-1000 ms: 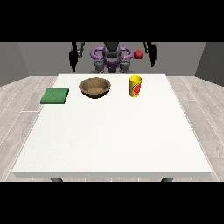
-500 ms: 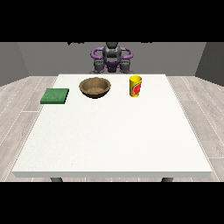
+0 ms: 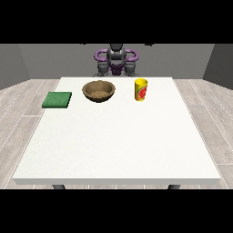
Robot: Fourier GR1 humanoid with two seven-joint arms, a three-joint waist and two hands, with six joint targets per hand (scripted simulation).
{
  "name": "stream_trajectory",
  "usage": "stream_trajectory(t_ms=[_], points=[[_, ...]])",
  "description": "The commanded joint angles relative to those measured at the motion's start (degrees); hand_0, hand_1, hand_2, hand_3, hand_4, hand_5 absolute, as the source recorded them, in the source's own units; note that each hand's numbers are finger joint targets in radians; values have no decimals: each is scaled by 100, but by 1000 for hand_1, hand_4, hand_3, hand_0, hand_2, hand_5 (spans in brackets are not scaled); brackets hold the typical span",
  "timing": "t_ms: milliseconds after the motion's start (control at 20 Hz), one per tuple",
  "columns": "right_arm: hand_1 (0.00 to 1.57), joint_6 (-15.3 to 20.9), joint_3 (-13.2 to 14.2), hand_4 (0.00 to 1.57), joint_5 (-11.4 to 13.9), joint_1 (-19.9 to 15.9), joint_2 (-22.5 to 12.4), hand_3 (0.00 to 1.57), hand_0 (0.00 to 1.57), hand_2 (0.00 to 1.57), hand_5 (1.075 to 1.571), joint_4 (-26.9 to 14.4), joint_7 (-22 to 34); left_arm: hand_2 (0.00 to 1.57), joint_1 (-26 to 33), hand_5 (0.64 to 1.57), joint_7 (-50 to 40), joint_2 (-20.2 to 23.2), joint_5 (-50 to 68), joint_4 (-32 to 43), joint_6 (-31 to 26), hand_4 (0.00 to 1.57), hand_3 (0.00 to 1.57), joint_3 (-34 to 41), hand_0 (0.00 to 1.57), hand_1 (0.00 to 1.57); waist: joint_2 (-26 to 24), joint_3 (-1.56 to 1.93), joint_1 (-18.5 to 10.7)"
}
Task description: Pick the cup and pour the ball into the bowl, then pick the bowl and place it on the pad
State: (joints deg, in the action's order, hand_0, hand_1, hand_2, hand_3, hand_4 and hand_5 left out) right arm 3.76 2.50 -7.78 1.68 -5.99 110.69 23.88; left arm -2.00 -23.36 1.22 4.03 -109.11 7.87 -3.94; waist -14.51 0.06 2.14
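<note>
Straight across from the front view: white desk (image 3: pixel 118 141) filling most of the scene, robot (image 3: pixel 116 59) small at the far edge, only waist, purple hips and upper legs showing. Neither hand visible anywhere, so cannot tell whether the fingers are open, closed or gripping anything. Standing upright on the far part of the desk, right of centre: yellow cup (image 3: pixel 141 89) with a red mark on its side; ball not visible, inside of the cup hidden from this angle. Sitting left of the cup, well apart from it and near the far edge: brown bowl (image 3: pixel 98 91), upright, nothing seen inside but its own speckled bottom. Lying flat further left, close to the desk's left edge and apart from the bowl: green pad (image 3: pixel 57 99), nothing on it. Grey plank floor (image 3: pixel 18 109) around the desk, grey wall behind the robot.
</note>
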Motion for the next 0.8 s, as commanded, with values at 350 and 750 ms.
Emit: stream_trajectory(t_ms=[350, 750], points=[[0, -354, 326, 702, -161, -703, 62, 0, 0, 0, 1545, -556, -1660, 0, -814, 1520, 2410, 87, -372, 1224, -126, 570, 0, 421, 0, 0, 2244, -7, 189], [0, -828, 963, 683, -614, -1113, -456, 0, 0, 0, 1553, -950, -2025, 0, -771, 1480, 4090, 206, -413, 2868, -452, 307, 0, 657, 0, 0, 2695, -9, 253]])
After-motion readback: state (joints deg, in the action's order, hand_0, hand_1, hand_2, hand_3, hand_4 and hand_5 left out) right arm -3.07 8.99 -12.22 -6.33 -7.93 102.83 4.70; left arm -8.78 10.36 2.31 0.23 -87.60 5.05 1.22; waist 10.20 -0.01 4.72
